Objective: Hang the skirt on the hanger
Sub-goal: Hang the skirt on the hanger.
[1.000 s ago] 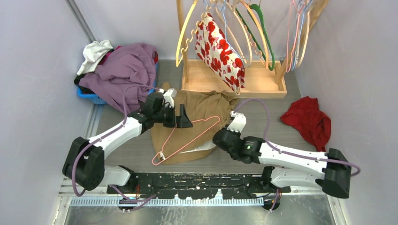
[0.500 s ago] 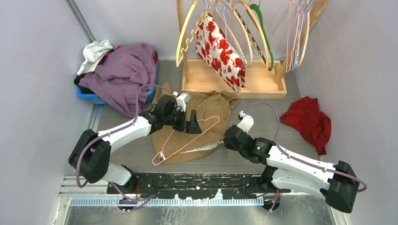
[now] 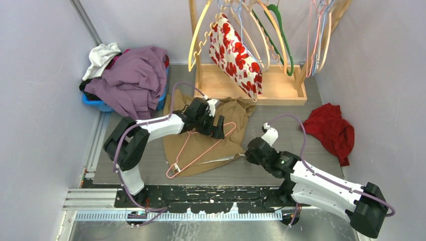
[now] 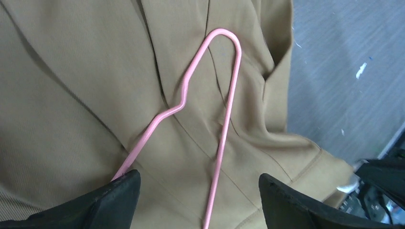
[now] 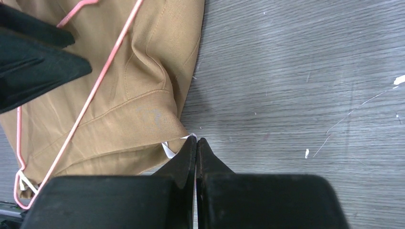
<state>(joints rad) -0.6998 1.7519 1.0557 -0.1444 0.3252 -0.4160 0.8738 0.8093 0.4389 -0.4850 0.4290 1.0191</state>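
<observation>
Top external: the skirt (image 3: 228, 115) lies crumpled at mid-surface (image 3: 150, 168), between the near edge and the rack (image 3: 251, 90) at the far edge. The hanger (image 4: 228, 109) rests on top of the cloth with nothing draped over it, so we judge the task barely begun.

The left tool (image 3: 217, 128) is spread wide over the hanger's shoulder, straddling the wire and gripping nothing. The right tool (image 5: 196, 145) is pinched shut at the skirt's near-right corner, by a white tag. We cannot tell if it has cloth.

Still left: lift the hanger, feed the skirt onto it.

Around: a floral garment (image 3: 233, 50) hangs on the rack. A purple pile (image 3: 130, 75) sits at the far-left corner and a red cloth (image 3: 329, 128) by the right edge. Both are well apart. Nothing blocks the way, though the skirt's folds may snag.
</observation>
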